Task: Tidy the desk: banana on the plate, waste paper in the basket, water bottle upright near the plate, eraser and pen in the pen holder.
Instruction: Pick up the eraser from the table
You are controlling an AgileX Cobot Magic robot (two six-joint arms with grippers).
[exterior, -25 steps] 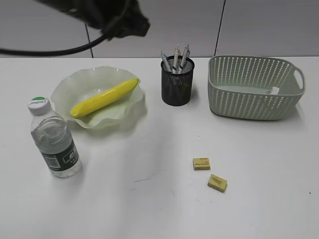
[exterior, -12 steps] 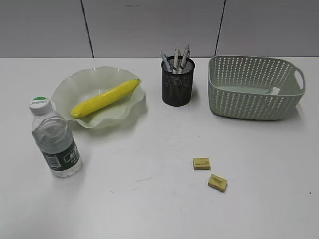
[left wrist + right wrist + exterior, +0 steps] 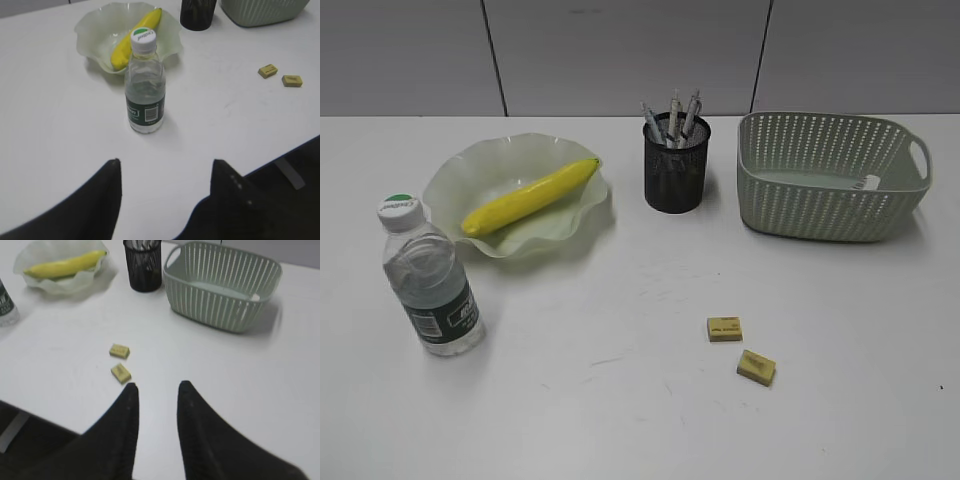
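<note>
On the desk, two erasers lie close together; the empty, parted right gripper risks nudging one.

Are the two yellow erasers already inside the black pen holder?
No, both erasers lie on the desk, in front of the pen holder.

Matt white desk with faint scuff marks; frosted translucent pale-green glass plate, smooth glossy yellow banana. Clear shiny plastic water bottle with white cap and dark printed label; black metal mesh pen holder. Perforated matt sage plastic basket; dull yellowish erasers.
</note>
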